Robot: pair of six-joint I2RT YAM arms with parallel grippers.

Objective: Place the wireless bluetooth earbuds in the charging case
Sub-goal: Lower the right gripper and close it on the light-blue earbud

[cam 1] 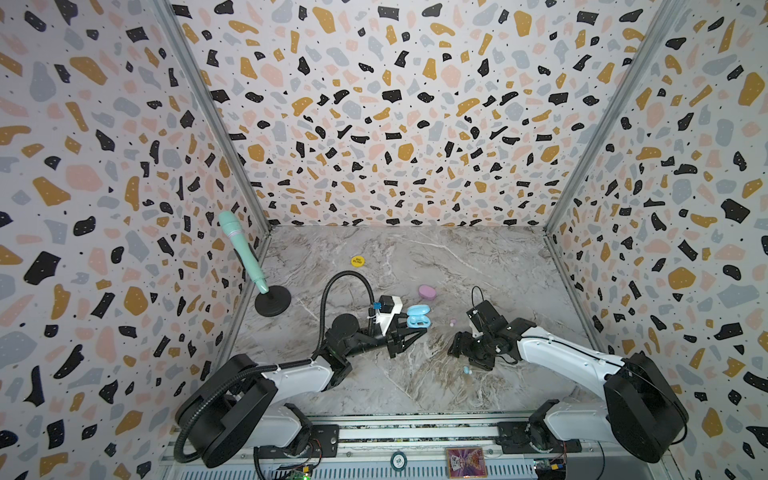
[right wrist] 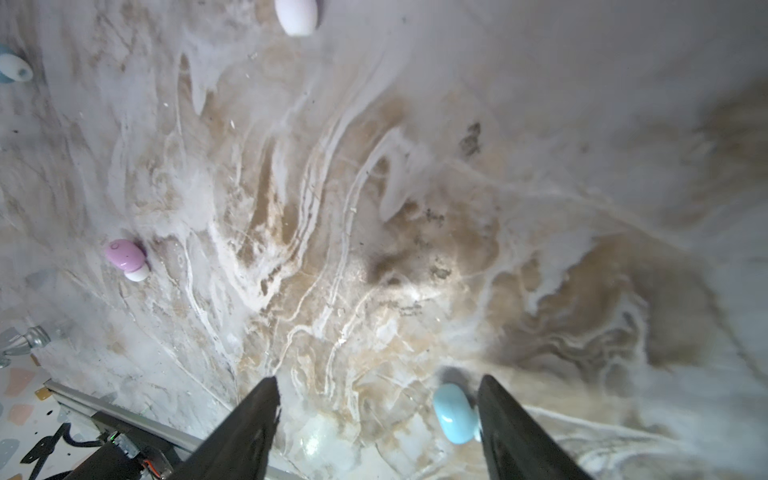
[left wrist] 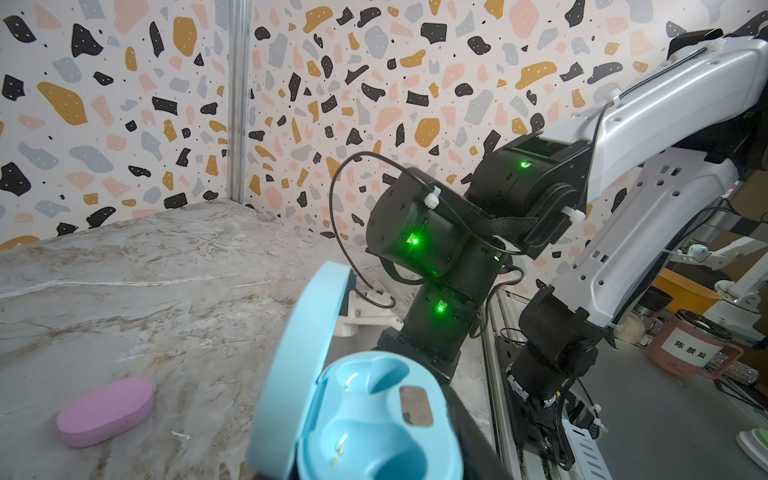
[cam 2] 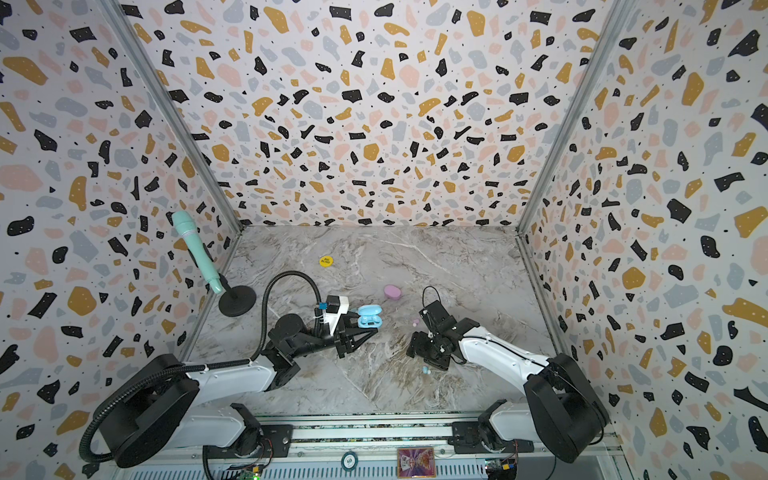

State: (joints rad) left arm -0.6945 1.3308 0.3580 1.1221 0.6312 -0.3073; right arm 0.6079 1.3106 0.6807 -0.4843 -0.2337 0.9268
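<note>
The blue earbud (right wrist: 455, 413) is lying on the marble table (right wrist: 415, 187), low and right of centre in the right wrist view. I am watching it sit inside the gap of the right gripper (right wrist: 376, 380), whose fingers (right wrist: 519, 428) are standing wide apart with nothing held. The bud is not centred. It is crowding the finger on the right side of that frame, and I cannot tell whether its whitish tip is touching it. Its long axis is running roughly up and down the frame, along the fingers, so I am judging that the jaws would be closing across its narrow width. I would be shifting the gripper toward the bud before squeezing, or the far finger may sweep it sideways.

In both top views the bud (cam 1: 467, 370) is showing just below the right gripper, in the lower middle of the table, so the right arm is plainly the nearer one. Up and to the left of it, the left gripper (cam 1: 411, 330) is clamping the open blue charging case (cam 1: 417, 316), both sockets empty and facing up.

A pink earbud (right wrist: 124, 257) and a closed pink case (cam 1: 427, 292) are lying further off.
</note>
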